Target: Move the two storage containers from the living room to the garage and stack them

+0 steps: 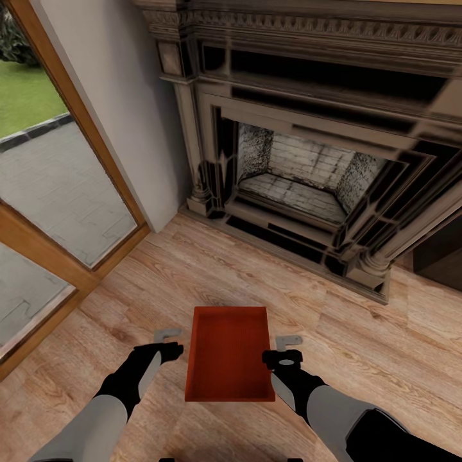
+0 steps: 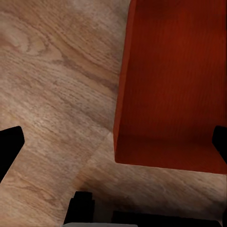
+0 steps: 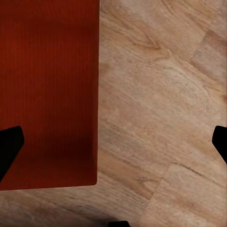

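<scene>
- One storage container [image 1: 228, 353] lies on the wood floor [image 1: 192, 269] in front of the fireplace [image 1: 301, 173], long axis running toward it, open top up.
- My left gripper [image 1: 168, 339] and right gripper [image 1: 287, 346] flank its long walls, both spread wide and holding nothing.
- Risk, I judge: uneven closing could skew or tip the bin, as each jaw straddles a thin wall.

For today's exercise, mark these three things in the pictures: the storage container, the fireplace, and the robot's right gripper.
storage container [image 1: 228, 350]: head view, on its flat inner bottom.
fireplace [image 1: 301, 173]: head view, on the pale brick firebox.
right gripper [image 1: 287, 350]: head view, between its fingertips beside the container.
</scene>
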Robot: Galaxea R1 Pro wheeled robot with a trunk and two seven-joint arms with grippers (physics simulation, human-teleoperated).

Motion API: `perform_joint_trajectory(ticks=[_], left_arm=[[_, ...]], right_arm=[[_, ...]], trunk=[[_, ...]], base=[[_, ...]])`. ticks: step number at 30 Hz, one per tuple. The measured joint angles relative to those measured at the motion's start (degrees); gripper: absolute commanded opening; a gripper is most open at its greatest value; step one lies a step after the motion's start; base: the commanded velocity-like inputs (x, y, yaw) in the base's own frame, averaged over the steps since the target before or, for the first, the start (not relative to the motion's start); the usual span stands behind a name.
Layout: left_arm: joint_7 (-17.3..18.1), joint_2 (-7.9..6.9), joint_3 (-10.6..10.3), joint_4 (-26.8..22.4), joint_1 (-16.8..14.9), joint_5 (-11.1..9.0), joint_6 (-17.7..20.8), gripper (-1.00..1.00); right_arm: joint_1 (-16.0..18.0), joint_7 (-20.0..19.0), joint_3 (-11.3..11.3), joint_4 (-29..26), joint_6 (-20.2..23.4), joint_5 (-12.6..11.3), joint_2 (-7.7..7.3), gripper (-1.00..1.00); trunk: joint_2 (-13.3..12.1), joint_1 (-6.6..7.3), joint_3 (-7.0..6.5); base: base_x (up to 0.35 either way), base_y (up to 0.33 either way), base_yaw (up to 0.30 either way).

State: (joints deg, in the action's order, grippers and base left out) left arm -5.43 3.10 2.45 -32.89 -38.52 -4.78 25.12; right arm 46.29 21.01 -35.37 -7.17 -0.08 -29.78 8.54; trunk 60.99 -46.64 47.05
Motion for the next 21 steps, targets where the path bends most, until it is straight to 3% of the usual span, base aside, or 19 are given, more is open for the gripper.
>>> perform_joint_trajectory(ticks=[11,21], left_arm=[[0.18,1.26,0.03,-1.17,0.0,-0.07,0.67,1.0],[0.27,1.26,0.03,-1.15,0.0,-0.09,0.77,1.0]], right_arm=[[0.0,0.0,0.08,-0.01,-0.01,-0.1,-0.12,1.0],[0.0,0.0,0.09,-0.01,0.0,-0.11,-0.1,1.0]], trunk=[[0.0,0.0,0.0],[4.0,-2.19,1.79]], base=[[0.0,0.0,0.0],[0.0,0.0,0.0]])
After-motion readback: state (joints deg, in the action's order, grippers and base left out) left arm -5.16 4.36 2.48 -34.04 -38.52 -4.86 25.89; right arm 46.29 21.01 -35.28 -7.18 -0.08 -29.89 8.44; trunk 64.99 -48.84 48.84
